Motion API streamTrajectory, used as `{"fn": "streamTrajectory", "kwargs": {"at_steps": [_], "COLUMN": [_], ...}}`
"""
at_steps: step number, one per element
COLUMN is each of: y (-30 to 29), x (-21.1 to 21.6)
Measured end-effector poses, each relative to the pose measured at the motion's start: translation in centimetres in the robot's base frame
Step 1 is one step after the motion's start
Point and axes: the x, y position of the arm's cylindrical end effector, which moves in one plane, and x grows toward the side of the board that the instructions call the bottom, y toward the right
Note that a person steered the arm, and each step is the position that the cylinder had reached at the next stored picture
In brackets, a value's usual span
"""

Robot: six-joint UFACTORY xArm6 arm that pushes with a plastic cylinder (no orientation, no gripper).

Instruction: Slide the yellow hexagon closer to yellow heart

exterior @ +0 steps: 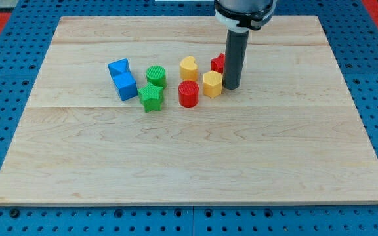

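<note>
The yellow hexagon point(212, 84) sits on the wooden board, a little right of centre in the upper half of the view. The yellow heart point(189, 67) lies up and to the left of it, a short gap apart. My tip point(231, 87) rests on the board just right of the yellow hexagon, touching or nearly touching its right side. The rod hides part of a red block point(218, 63) behind it.
A red cylinder point(188, 94) stands left of the hexagon, below the heart. A green cylinder point(155, 76) and green star point(151, 97) lie further left. A blue block point(122, 78) is leftmost. The board's point(189, 157) edges drop to a blue pegboard.
</note>
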Motion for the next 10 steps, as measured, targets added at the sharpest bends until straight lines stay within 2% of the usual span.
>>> {"fn": "streamTrajectory", "kwargs": {"at_steps": [1, 4, 10], "y": [-0.3, 2.3, 0.2], "x": [-1.3, 4.3, 2.2]}}
